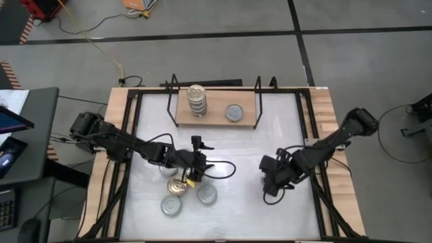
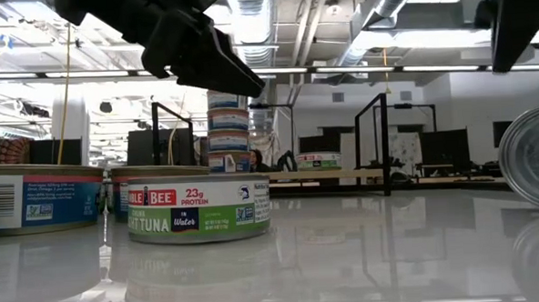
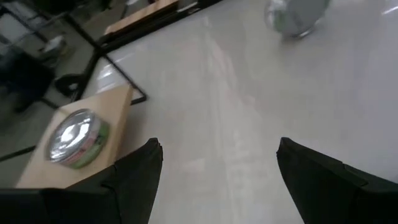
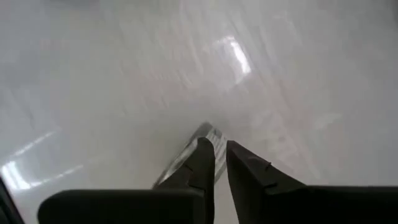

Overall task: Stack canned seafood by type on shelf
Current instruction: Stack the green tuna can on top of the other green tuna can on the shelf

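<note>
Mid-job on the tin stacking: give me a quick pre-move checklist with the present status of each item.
1. Left gripper empty with fingers apart: ok, the left wrist view shows nothing between them.
2. Right gripper open: not ok, its fingers are nearly closed over a tin standing on its edge.
3. Loose tins within the left arm's reach: ok, a gold-topped tin and three silver-topped tins lie beside it.
4. Shelf has room: ok, it holds one stack and a single tin.
5. Stack sorted by type: cannot tell, labels too small.
</note>
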Robot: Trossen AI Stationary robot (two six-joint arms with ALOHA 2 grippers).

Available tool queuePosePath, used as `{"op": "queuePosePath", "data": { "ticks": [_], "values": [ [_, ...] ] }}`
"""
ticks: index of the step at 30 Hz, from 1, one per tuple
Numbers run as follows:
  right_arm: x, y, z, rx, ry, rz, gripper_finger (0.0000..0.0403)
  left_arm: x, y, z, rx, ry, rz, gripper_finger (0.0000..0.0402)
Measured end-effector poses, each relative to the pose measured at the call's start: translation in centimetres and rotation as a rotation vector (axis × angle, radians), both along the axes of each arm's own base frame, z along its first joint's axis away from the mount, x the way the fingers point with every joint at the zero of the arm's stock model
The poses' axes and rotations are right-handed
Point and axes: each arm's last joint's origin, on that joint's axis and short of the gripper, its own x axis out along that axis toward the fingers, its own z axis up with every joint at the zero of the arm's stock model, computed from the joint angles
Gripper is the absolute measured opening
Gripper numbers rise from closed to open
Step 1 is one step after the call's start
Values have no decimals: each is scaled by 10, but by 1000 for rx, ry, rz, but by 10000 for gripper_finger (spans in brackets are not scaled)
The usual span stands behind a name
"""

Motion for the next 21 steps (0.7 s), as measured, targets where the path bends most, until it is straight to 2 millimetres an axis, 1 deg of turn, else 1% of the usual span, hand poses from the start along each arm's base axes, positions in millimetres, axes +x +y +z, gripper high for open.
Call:
{"op": "queuePosePath", "data": {
  "ticks": [3,5,9,11,15,21],
  "values": [
    [7,10,10,-8,31,-23,73,2,5,0,-27,11,-56,302],
    [13,17,13,-13,60,-35,73,3,8,-1,-42,20,-109,302],
    [24,28,12,-12,151,-64,76,5,11,-1,-82,36,-267,302],
    [28,33,8,0,185,-83,84,5,10,0,-90,29,-320,302],
    [31,39,-2,11,219,-157,120,6,8,3,-48,2,-363,302],
    [30,43,-5,44,203,-351,205,8,7,8,28,-53,-396,302]
  ]
}}
